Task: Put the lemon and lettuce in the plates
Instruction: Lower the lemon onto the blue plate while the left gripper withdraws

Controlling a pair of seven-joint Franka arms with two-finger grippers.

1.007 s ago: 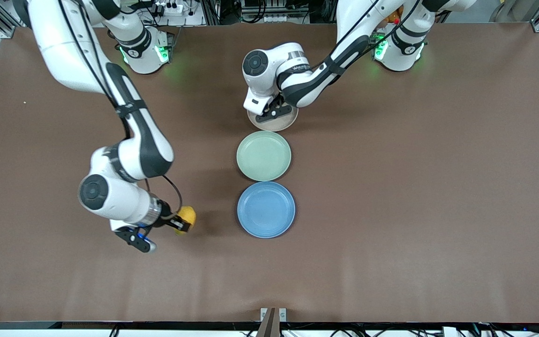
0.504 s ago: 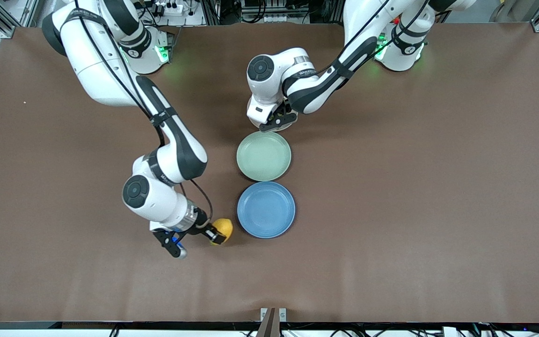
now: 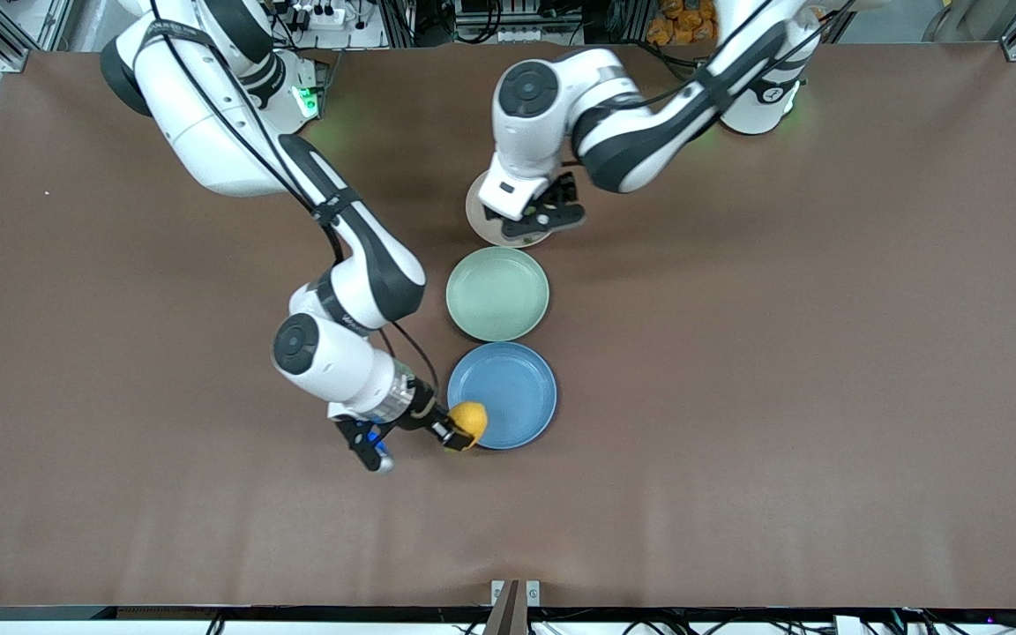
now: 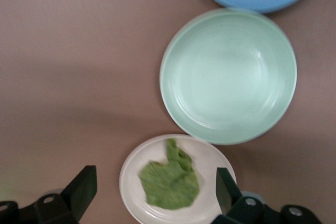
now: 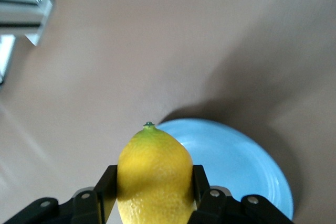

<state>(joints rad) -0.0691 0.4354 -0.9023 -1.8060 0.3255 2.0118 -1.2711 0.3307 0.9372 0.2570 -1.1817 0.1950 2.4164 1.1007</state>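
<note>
Gripping the lemon (image 3: 470, 421) between its fingers (image 5: 201, 182), the right gripper (image 3: 455, 434) hangs over the rim of the light blue plate (image 3: 512, 397), on the edge toward the right arm's end of the bench (image 3: 825, 353). In the right wrist view the fruit fills the gap between the two black fingers, its small green tip pointing out over the blue plate (image 5: 236, 166) below.

The left gripper (image 3: 541, 219) is over the pale pinkish-beige plate (image 3: 478, 216), the plate farthest from the front camera. Its fingers (image 4: 83, 190) stand wide apart and hold nothing. The lettuce (image 4: 170, 179) lies flat in that beige plate (image 4: 131, 182), a crinkled green leaf resting near the plate's middle, seen between the spread fingers in the left wrist view. From the front camera the leaf is almost wholly hidden under the left gripper.

The three plates sit in a row down the middle of the bench. The pale green plate (image 3: 497, 293) is in the middle of the row, between the beige one and the blue one, and close to both. It holds nothing.
</note>
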